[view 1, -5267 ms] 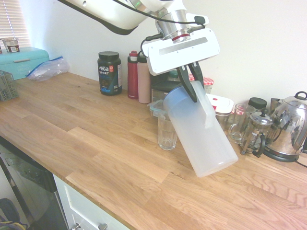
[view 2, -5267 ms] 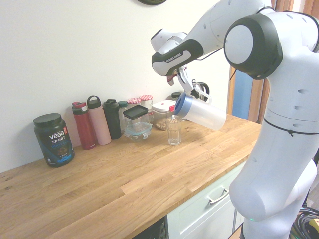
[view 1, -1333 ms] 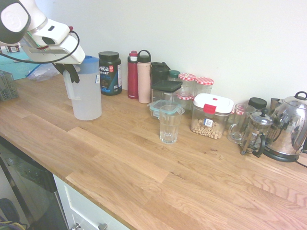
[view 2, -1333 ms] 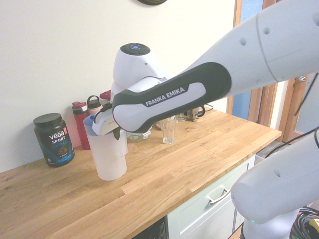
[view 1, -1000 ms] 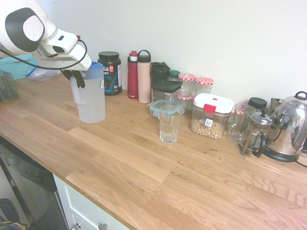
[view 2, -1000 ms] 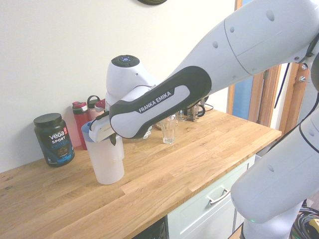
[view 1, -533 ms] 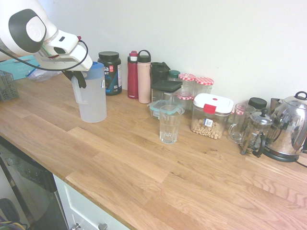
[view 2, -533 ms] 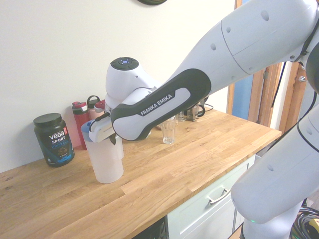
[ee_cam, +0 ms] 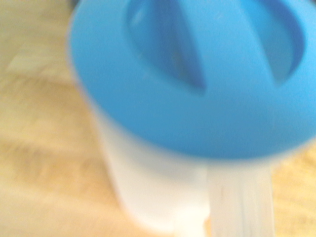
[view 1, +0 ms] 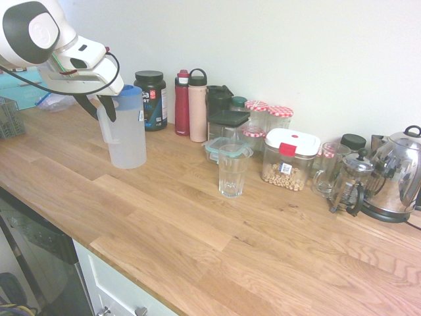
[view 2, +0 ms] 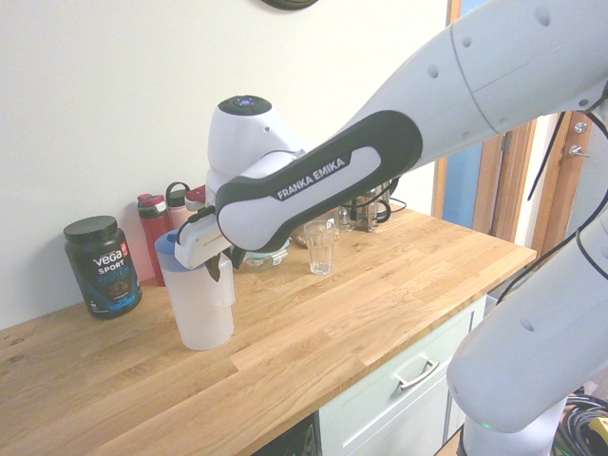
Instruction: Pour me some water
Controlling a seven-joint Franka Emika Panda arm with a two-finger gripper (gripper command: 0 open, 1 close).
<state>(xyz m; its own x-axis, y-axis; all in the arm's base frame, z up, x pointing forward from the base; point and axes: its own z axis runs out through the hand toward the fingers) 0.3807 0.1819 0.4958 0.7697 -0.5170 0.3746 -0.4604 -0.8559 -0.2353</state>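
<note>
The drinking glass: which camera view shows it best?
The first exterior view: the drinking glass stands unobstructed on the counter. The second exterior view shows it smaller, beside the arm. The wrist view shows mostly the jug's blue lid.

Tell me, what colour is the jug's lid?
Blue. The jug's lid shows best in the wrist view.

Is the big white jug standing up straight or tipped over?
Standing up straight. The jug rests flat on the wooden counter, its blue lid on top.
</note>
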